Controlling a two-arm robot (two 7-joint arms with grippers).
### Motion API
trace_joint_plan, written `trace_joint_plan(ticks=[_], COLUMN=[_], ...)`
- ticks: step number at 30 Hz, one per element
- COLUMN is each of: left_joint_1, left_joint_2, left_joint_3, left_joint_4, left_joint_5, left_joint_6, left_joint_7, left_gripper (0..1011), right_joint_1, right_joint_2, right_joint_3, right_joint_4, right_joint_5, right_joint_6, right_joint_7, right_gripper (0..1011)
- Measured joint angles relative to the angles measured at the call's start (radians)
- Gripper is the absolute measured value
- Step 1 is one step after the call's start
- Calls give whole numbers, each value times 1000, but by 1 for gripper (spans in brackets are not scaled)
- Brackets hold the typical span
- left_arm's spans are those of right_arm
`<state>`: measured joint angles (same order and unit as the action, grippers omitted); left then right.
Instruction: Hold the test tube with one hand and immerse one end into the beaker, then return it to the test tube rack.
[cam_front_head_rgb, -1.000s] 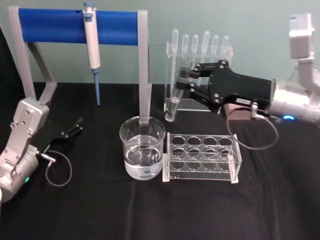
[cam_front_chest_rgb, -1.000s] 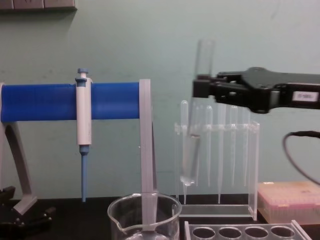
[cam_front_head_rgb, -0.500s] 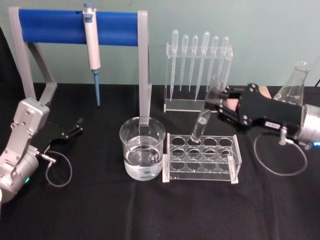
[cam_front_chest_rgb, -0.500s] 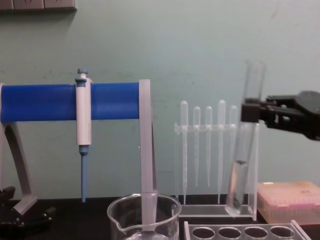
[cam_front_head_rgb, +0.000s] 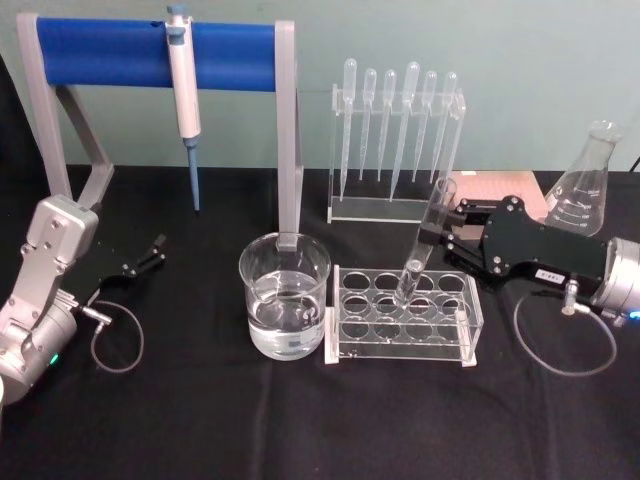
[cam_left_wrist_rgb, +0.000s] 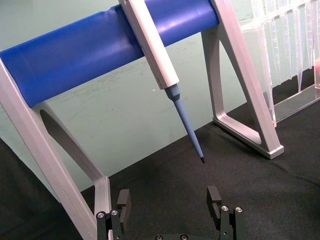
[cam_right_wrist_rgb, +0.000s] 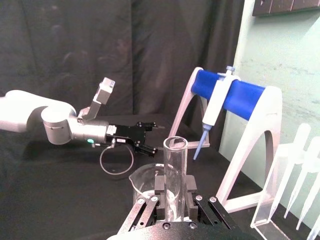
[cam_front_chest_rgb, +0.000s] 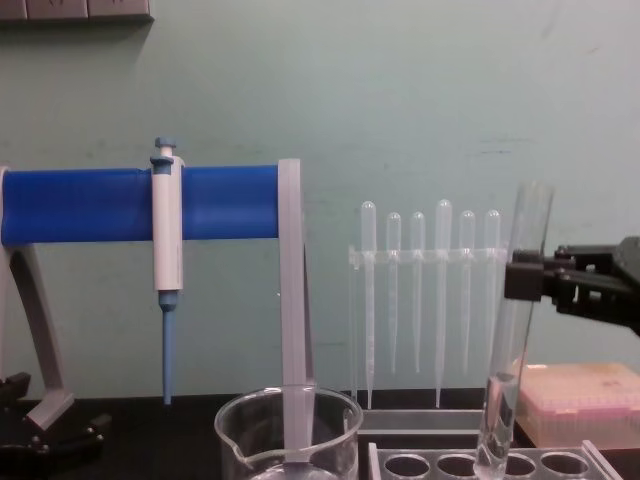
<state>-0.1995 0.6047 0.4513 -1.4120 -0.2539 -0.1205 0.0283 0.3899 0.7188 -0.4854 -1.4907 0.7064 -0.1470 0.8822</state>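
Test tube (cam_front_head_rgb: 425, 240) tilted, round end still above the clear rack (cam_front_head_rgb: 404, 316), right of beaker (cam_front_head_rgb: 285, 296). Right pincer (cam_front_head_rgb: 440, 238) clenched on its mid-length. Left wrist view: left pincer (cam_left_wrist_rgb: 170, 206) released near the counter (cam_left_wrist_rgb: 280, 200).

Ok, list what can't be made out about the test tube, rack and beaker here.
- Test tube bottom: head view, lost against the clear rack; which hole it will enter is unclear.
- Beaker: chest view, cut off by the bottom edge, so no water level.
- Left gripper: idle.
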Motion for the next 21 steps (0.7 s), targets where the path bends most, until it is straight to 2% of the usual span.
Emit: trace_joint_plan(ticks=[9,21], left_joint_1=[0,0], left_joint_2=[0,0], left_joint_3=[0,0], left_joint_4=[0,0], left_joint_5=[0,0], left_joint_6=[0,0], left_joint_7=[0,0], left_gripper=[1000,1000], right_joint_1=[20,34], right_joint_2=[-47,-88], right_joint_3=[-20,-47], right_joint_4=[63,138], right_joint_5=[-32,-59], right_joint_6=[-19,-21], right_joint_7=[13,25], right_gripper=[243,243])
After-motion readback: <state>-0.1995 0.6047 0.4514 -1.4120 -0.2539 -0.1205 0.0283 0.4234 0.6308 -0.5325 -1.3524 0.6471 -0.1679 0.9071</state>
